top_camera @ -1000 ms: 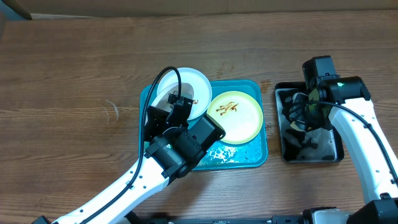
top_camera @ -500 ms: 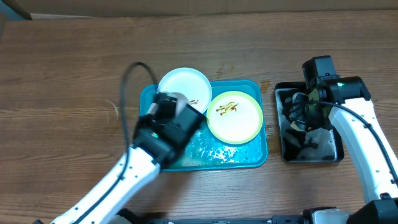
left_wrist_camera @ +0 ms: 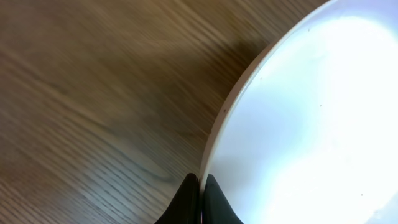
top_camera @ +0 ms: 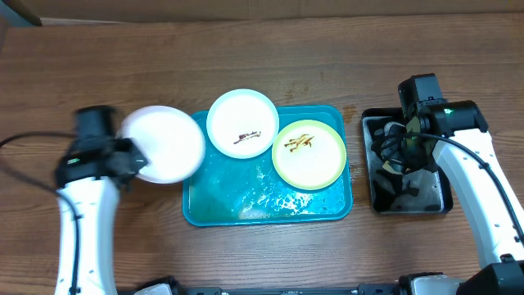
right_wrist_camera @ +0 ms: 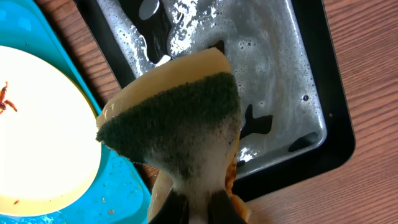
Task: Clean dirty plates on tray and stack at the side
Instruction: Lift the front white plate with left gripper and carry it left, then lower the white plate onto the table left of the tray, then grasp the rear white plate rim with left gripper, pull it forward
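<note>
Item one, left hand [left_wrist_camera: 201, 194]: my left wrist camera shows its two dark fingertips pressed together on the rim of the held white plate [left_wrist_camera: 311, 118], a pinch the overhead camera does not show, since there the gripper's own housing covers the fingers. Overhead supplies position instead: the held white plate [top_camera: 164, 143] is off the left side of the turquoise tray [top_camera: 229, 205], above the bare wooden surface [top_camera: 98, 65], its right edge just overlapping the tray's left rim. Its visible face looks clean. Item two, on the tray: the smeared white plate [top_camera: 241, 123] at the rear, its far edge over the tray's back rim, with a brown smear near its front; the yellow-green plate [top_camera: 309, 154] touching it on the right, with brown-green streaks. The tray floor in front of them is wet. Item three, right hand [right_wrist_camera: 199, 210]: I see it in the right wrist camera clamped on a sponge [right_wrist_camera: 180, 130], green scouring face toward the lens, yellow body behind. Overhead, the arm and its cabling hide that grip. The sponge hangs over the black tray [right_wrist_camera: 298, 93], which holds grey foamy water and sits on the surface just right of the turquoise tray.
</note>
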Available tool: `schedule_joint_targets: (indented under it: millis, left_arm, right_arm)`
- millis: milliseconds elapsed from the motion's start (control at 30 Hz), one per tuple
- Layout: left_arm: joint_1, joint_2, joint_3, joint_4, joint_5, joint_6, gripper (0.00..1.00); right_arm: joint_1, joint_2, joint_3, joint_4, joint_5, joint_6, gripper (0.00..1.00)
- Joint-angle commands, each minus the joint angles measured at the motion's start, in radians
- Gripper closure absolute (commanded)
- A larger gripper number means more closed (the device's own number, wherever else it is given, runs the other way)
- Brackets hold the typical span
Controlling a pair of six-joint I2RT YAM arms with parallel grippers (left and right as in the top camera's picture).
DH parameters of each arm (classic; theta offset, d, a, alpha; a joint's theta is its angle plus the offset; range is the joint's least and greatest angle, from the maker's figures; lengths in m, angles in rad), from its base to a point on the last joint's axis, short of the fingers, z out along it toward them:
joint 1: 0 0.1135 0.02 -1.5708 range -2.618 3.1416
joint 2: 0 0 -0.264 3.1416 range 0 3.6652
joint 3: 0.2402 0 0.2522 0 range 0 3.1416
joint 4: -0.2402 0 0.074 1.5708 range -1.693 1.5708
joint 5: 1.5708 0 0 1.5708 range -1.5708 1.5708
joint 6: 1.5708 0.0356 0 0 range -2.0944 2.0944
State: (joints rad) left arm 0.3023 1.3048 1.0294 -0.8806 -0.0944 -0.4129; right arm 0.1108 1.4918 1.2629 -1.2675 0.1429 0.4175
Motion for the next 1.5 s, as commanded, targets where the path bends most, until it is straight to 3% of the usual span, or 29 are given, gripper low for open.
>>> schedule_joint_targets:
  millis: [0, 233, 633, 667, 733, 767, 833, 1000, 1200, 1300, 1467]
  left_arm:
    - [0.148, 0.039, 0.028, 0.022, 0.136, -0.022, 0.96]
    - [0.301, 0.175, 0.028, 0.077, 0.157, -0.063, 0.96]
    - [0.315, 0.330, 0.028, 0.151, 0.165, -0.062, 0.96]
    - [0.315, 0.330, 0.028, 0.154, 0.166, -0.061, 0.91]
    - [0.315, 0.329, 0.028, 0.160, 0.168, -0.061, 0.66]
    - [0.315, 0.328, 0.029, 0.159, 0.178, -0.057, 0.60]
    - [0.315, 0.324, 0.036, 0.153, 0.225, -0.046, 0.55]
    - [0.284, 0.281, 0.091, 0.127, 0.394, 0.035, 0.54]
    - [0.099, 0.185, 0.169, 0.136, 0.433, 0.159, 0.51]
    - [-0.044, 0.157, 0.196, 0.191, 0.431, 0.288, 0.29]
    - [-0.273, 0.183, 0.202, 0.302, 0.426, 0.517, 0.13]
  right_arm:
    - [-0.008, -0.012, 0.011, 0.003, 0.014, -0.004, 0.96]
    - [-0.008, -0.012, 0.011, -0.007, 0.014, -0.004, 0.96]
    - [-0.008, -0.012, 0.011, -0.026, 0.014, -0.003, 0.96]
    - [-0.008, -0.012, 0.011, -0.026, 0.014, -0.003, 0.96]
    - [-0.008, -0.012, 0.011, -0.026, 0.014, -0.003, 0.96]
    - [-0.008, -0.012, 0.011, -0.026, 0.014, -0.003, 0.96]
    - [-0.008, -0.012, 0.011, -0.029, 0.013, -0.003, 0.96]
    - [-0.008, -0.012, 0.011, -0.040, 0.013, -0.003, 0.96]
    - [-0.008, -0.012, 0.011, -0.048, 0.013, -0.003, 0.96]
    - [-0.008, -0.012, 0.011, -0.048, 0.013, -0.003, 0.96]
    - [-0.008, -0.012, 0.011, -0.048, 0.013, -0.004, 0.96]
